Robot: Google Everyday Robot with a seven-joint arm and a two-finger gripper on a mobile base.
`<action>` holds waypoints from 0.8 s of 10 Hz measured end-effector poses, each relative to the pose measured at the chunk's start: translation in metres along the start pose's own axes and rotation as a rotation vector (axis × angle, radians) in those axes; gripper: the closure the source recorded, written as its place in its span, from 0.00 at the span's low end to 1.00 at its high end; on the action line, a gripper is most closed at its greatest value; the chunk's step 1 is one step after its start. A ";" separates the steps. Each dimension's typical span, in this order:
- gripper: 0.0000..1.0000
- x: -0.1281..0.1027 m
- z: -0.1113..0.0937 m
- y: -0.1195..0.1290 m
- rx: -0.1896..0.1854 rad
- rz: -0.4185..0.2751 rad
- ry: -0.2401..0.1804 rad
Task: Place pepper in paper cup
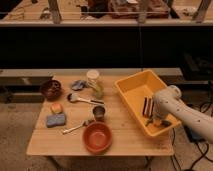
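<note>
On the tabletop [120, 132] the task is at the pick-up step, with nothing delivered so far. At the far left a dark bowl [50, 89] sits by the edge; what it holds cannot be made out. Further in stands the paper cup [93, 76], upright near the back, with no pepper showing at its rim. In front of it are a small metal cup [99, 112] and an orange bowl [97, 138] that looks bare inside. To the right, the yellow tray [131, 89] holds a striped block, dark, white and brown. Just beside the block the end effector [152, 121] reaches down into the tray's near corner, clenched. A small dim bit at its tip [150, 123] is probably the pepper, but whether it is truly gripped cannot be told. If so, lifting it out, carrying it left across the tabletop and dropping it into the paper cup all remain.
</note>
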 end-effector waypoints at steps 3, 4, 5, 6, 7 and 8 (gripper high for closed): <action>1.00 -0.002 -0.002 -0.001 0.003 0.001 -0.005; 1.00 -0.001 -0.002 -0.001 0.004 0.001 -0.003; 1.00 -0.001 -0.002 -0.001 0.003 0.001 -0.004; 1.00 -0.001 -0.004 -0.002 -0.006 -0.002 0.007; 1.00 0.001 -0.010 -0.004 -0.022 -0.019 0.032; 1.00 0.008 -0.026 -0.006 -0.058 -0.048 0.071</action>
